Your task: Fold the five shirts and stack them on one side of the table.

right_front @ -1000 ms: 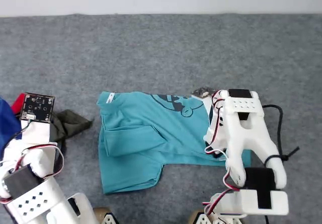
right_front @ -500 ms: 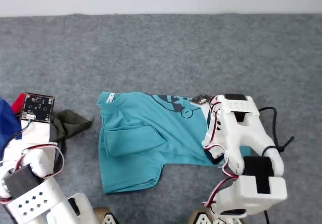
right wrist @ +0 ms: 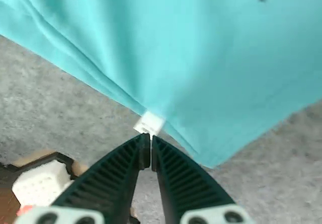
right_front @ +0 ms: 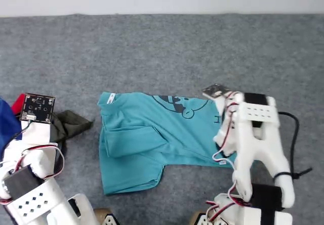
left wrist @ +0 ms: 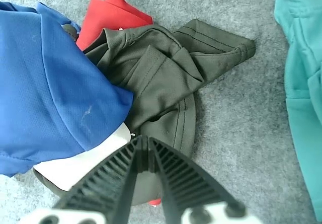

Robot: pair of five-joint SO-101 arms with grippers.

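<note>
A teal shirt (right_front: 152, 134) lies spread in the middle of the grey table, one sleeve folded in. My right arm (right_front: 255, 129) stands over its right edge. In the right wrist view my right gripper (right wrist: 147, 139) is shut with nothing in it by the teal shirt's (right wrist: 176, 48) hem, at a small white tag (right wrist: 149, 123). At the table's left edge lies a pile with a blue shirt (left wrist: 45, 83), a red shirt (left wrist: 108, 15) and an olive shirt (left wrist: 161, 78). Just above the olive shirt, my left gripper (left wrist: 146, 142) is shut with nothing in it.
Something white (left wrist: 75, 163) shows under the blue shirt. My left arm (right_front: 35, 134) stands at the front left beside the pile (right_front: 71, 123). Bare grey table (right_front: 162, 53) stretches behind the teal shirt up to the wall.
My right arm first shifted a little left, then swung right by the shirt's right edge. The left arm and the pile have not moved.
</note>
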